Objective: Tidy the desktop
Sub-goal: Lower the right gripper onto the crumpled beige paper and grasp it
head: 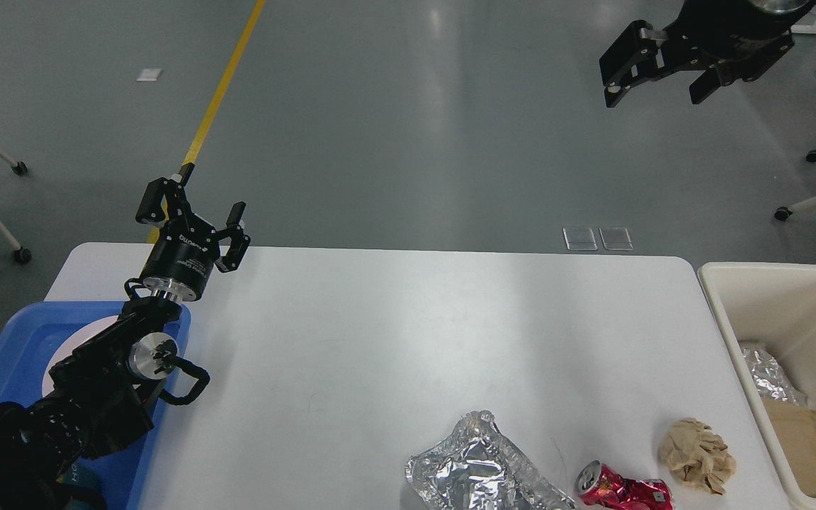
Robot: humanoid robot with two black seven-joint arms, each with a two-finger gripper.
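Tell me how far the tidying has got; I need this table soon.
Partly done: foil and brown paper already lie in the cream bin. Nothing is in hand; the left pincer and right pincer are both open. Left on the desktop: foil sheet, crushed red can, paper ball.

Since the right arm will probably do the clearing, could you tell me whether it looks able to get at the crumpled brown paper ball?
Probably yes: the right claw is open and empty, and nothing stands over the crumpled brown paper ball beside the crushed red can.
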